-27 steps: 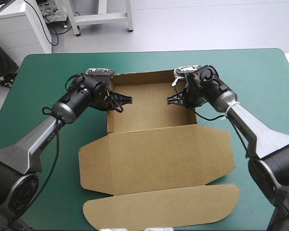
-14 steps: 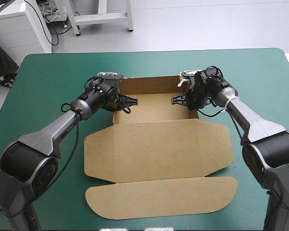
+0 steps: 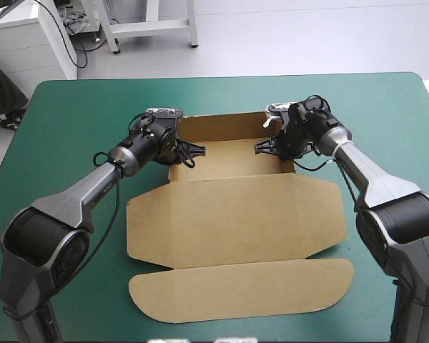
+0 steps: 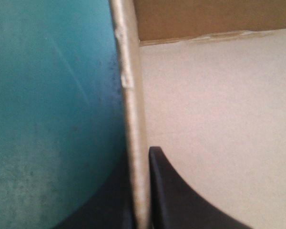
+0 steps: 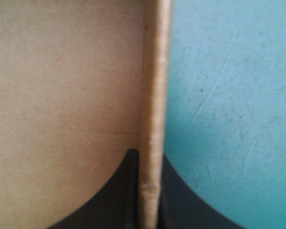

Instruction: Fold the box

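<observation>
Box [image 3: 222,170] lies at the middle of the table [image 3: 71,107], brown board on the teal-green cover. Its far part is raised into an open tray [image 3: 222,126], with the back wall and both side walls standing. Its lid [image 3: 232,214] lies flat toward the near edge and ends in a long rounded flap [image 3: 243,289].

The left gripper [image 3: 188,150] is at the tray's left wall and the right gripper [image 3: 264,147] at its right wall. They face each other across the tray floor.

In the left wrist view the wall's edge runs up between the black fingers [image 4: 181,200]. One finger is inside over the pale floor. The other is on the cover side, dim in shadow, so the grip looks clenched on the wall rather than plainly so.

In the right wrist view the wall again stands between the two fingers [image 5: 119,191], one inside the tray and one over the cover. Both are tight against the board, grasping it.
</observation>
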You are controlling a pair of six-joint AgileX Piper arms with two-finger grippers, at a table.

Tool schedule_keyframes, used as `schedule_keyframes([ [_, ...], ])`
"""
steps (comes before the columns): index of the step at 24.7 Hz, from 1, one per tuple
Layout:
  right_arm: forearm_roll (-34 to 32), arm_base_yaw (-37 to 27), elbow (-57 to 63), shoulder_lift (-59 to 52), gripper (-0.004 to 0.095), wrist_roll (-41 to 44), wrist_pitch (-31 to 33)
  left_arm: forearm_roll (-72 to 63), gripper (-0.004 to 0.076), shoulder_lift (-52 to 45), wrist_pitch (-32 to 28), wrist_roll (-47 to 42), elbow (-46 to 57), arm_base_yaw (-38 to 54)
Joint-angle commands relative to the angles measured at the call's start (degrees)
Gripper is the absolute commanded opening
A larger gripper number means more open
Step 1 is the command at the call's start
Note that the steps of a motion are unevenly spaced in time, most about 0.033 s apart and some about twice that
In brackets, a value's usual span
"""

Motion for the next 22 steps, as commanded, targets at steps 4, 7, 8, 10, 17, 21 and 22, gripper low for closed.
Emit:
schedule_keyframes([
  [4, 1.67, -0.04, -7.46, -1.86, 0.0178, -5.14, -1.23, -8.12, 0.0073, -0.65, -2.63, 3.03, -0.6, -0.59],
  [7, 1.82, -0.04, -7.46, -1.86, 0.0342, -9.15, 1.96, -8.68, 0.0251, -1.23, -2.63, 3.11, -0.69, -0.59],
  [8, 1.82, -0.04, -7.46, -1.86, 0.0392, -10.1, 2.88, -8.78, 0.0305, -1.33, -2.4, 3.11, -0.69, -0.59],
  [10, 1.82, -0.04, -7.57, -1.86, 0.0446, -10.41, 4.13, -9.18, 0.0405, -1.46, 0.12, 3.11, -1.74, -0.59],
  [17, 1.16, -0.08, -8.86, -1.86, 0.045, -10.41, 9.94, -8.52, 0.045, -1.46, 10.65, 3.11, -8.89, -0.59],
  [21, 0.93, -0.29, -12.75, -1.86, 0.045, -10.41, 12.41, -7.86, 0.045, -1.46, 16.56, 3.11, -12.42, -0.59],
  [22, 0.76, -0.41, -13.79, -1.86, 0.045, -10.41, 12.91, -7.86, 0.045, -1.46, 17.75, 3.11, -13.25, -0.59],
])
